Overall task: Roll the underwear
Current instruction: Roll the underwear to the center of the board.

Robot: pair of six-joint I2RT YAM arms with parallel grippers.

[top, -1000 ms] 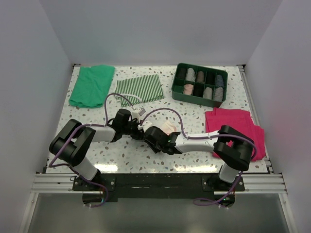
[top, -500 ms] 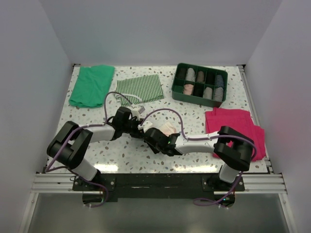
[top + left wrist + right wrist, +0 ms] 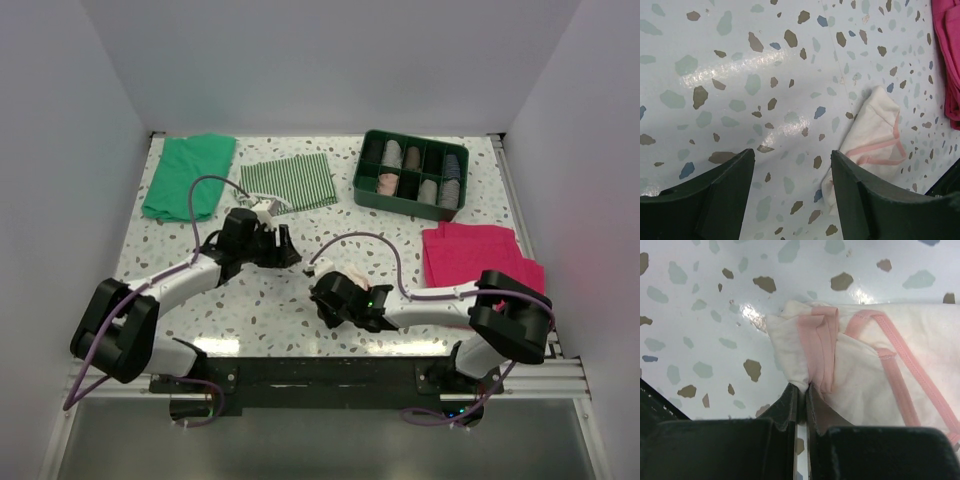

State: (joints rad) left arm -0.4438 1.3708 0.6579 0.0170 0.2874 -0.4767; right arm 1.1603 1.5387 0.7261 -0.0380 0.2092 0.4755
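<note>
Right gripper (image 3: 801, 390) is pinched together on a folded corner of the pale pink underwear (image 3: 875, 365), which lies at the centre-front of the speckled table (image 3: 270, 300). Left gripper (image 3: 792, 160), jaws now apart, has let go and drawn back leftward. At the back, right of centre, a green divided tray (image 3: 405, 203) holds rolled cloths (image 3: 392, 153).

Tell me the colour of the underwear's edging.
Pink edging on pale underwear, clearest in right wrist view.
</note>
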